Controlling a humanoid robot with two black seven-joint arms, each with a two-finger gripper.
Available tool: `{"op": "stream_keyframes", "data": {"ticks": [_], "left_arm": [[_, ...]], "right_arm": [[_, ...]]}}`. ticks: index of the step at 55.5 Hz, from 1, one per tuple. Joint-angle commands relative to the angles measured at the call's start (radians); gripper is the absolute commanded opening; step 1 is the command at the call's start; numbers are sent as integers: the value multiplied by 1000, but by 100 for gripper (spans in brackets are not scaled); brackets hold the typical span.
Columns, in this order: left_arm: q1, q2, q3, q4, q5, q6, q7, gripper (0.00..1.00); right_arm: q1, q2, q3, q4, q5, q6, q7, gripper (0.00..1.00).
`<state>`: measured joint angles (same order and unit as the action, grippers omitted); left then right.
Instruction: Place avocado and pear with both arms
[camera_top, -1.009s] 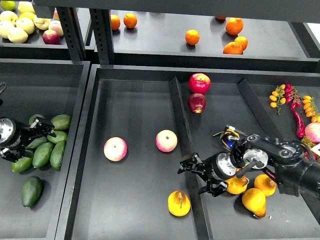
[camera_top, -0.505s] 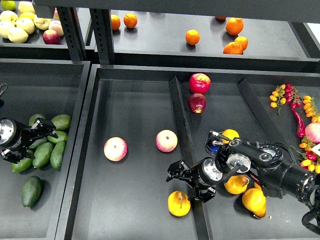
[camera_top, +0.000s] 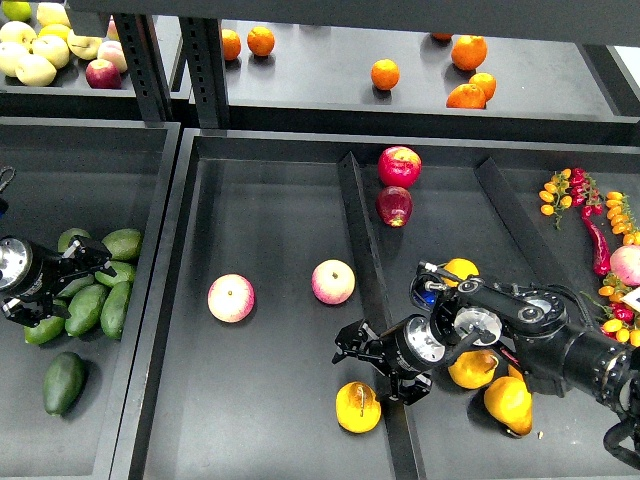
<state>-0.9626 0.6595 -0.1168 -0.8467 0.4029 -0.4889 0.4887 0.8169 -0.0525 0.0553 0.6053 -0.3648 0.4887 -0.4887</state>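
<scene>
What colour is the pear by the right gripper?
Golden yellow with an orange-brown blotch, pear, head view.

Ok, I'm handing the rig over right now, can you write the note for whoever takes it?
Left gripper: open, empty, at the green avocado pile in the left bin.
Right gripper: open, empty, just above the pear.
Pear lies in the centre bin near the front, beside the divider.
Avocado, the dark one, lies alone in front of the pile.
Done: nothing gripped.
Left: grasp both, then place them.
</scene>
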Motion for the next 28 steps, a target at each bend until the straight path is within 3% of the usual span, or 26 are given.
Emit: {"op": "stream_keyframes", "data": {"ticks": [1, 28], "left_arm": [[1, -1, 0, 0, 1, 0, 0, 100], [7, -1, 0, 0, 1, 0, 0, 100]], "right_arm": [[2, -13, 0, 4, 0, 0, 0, 100], [21, -20, 0, 10, 1, 0, 0, 100]]}}
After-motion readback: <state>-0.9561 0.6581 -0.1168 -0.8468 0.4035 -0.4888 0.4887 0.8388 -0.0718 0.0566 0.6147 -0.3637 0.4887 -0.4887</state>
